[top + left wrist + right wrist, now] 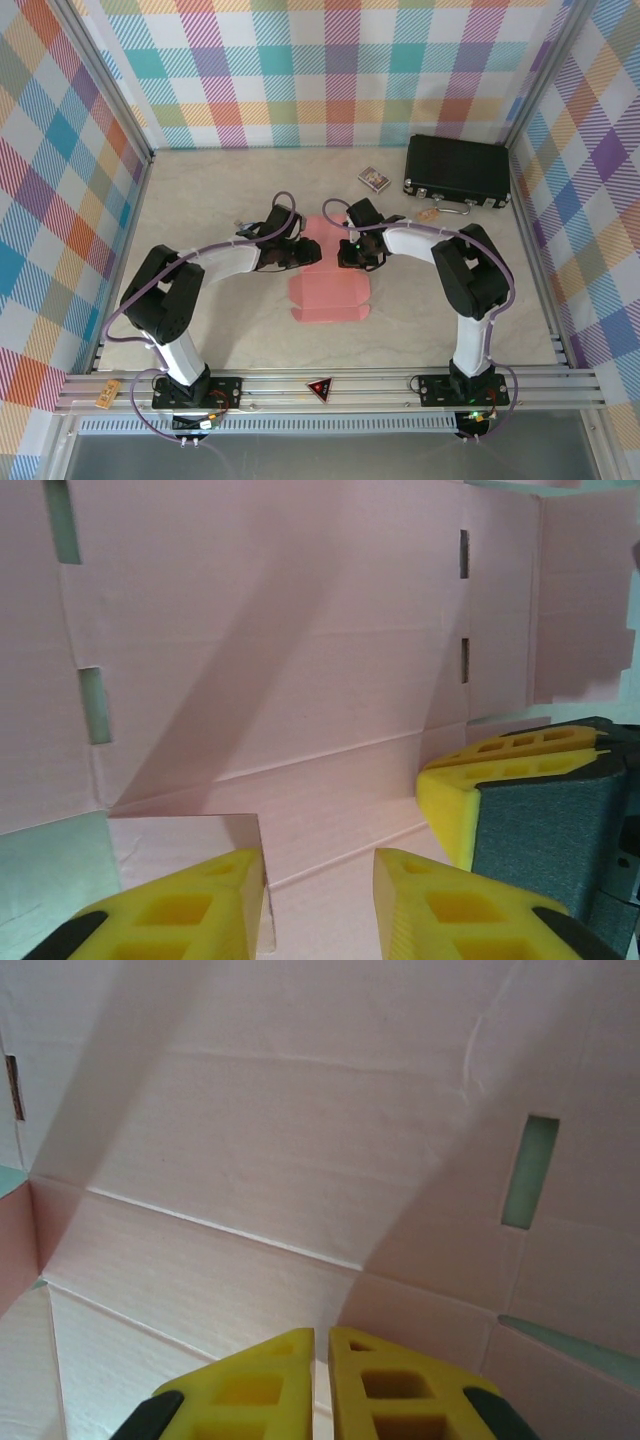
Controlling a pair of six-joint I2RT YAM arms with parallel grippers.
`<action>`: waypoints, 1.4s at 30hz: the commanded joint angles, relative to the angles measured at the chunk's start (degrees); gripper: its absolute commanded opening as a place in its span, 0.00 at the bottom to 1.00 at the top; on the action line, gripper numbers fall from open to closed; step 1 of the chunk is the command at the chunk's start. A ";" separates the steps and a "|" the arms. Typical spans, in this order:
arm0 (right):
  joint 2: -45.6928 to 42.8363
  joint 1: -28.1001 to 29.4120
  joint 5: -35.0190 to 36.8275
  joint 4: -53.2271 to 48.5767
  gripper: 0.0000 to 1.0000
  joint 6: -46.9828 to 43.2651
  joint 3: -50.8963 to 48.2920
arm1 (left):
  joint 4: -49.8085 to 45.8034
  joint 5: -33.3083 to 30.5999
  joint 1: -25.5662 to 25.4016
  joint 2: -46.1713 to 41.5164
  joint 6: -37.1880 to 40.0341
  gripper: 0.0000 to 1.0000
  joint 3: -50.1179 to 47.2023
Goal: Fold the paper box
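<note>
The paper box (328, 292) is a salmon-pink die-cut sheet lying mostly flat mid-table. My left gripper (305, 253) hovers low over its far left part. In the left wrist view the gripper (320, 865) is open, and a small raised flap (185, 840) stands against the inner face of its left finger. My right gripper (347, 256) is at the sheet's far right part. Its yellow fingertips (322, 1335) are pressed almost together, with a thin pale paper edge between them. The creased panels (250, 1160) and a slot (527, 1170) lie just beyond.
A black hard case (457, 170) with latches stands at the back right, a small tag (428, 213) in front of it. A tiny patterned card pack (374, 178) lies left of the case. Checked walls enclose the table on three sides.
</note>
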 commanded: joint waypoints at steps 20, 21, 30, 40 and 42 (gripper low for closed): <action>-15.85 -7.70 5.19 1.37 0.25 2.37 -10.71 | -9.01 -8.22 -8.79 3.63 5.29 0.00 9.33; -15.83 -8.19 4.34 1.70 0.27 2.37 -11.13 | -9.01 -8.36 -8.91 4.73 4.94 0.00 9.80; -13.43 -9.68 -0.87 4.09 0.39 2.26 -12.16 | -9.43 -11.01 -8.89 10.74 4.53 0.00 10.61; -10.12 -9.63 -1.94 5.57 0.45 3.25 -12.07 | -9.62 -11.85 -8.92 10.79 4.48 0.00 8.07; -9.69 -9.63 -2.99 5.88 0.45 2.92 -11.85 | -9.61 -11.91 -8.92 10.86 4.49 0.00 8.00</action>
